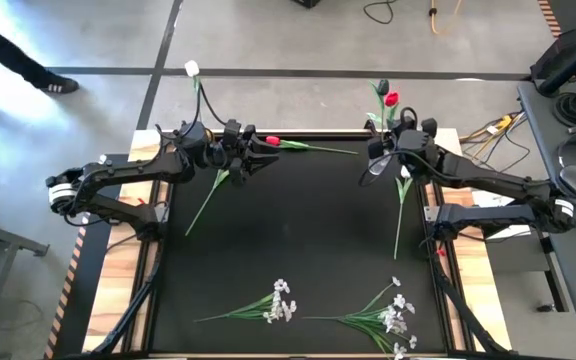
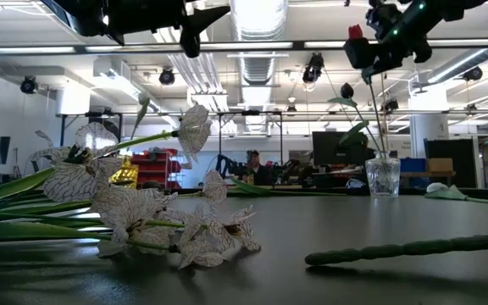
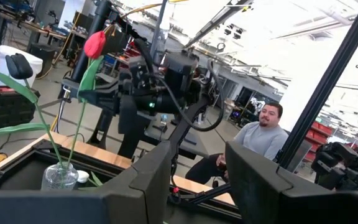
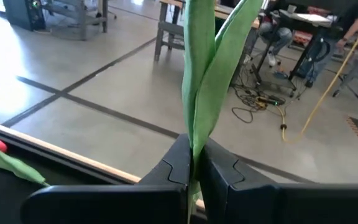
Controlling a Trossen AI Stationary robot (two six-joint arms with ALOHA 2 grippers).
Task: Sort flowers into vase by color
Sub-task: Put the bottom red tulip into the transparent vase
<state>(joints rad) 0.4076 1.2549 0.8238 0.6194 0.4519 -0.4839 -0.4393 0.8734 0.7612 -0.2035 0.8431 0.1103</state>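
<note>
Right gripper (image 4: 194,171) is up at the far right corner of the black table (image 1: 298,250), fingers pinched tight on a green flower stem (image 4: 204,81), holding it over the glass vase (image 2: 383,178). That vase already has a dark tulip (image 1: 383,87) standing in it. Left gripper (image 3: 194,180) hangs near the far left side with its fingers spread and nothing between them. Just off its tip a red tulip (image 1: 274,142) lies flat on the table. Two sprays of tiny white blossoms (image 1: 280,300) sit along the near edge, and a white tulip (image 1: 192,69) pokes out past the far left corner.
</note>
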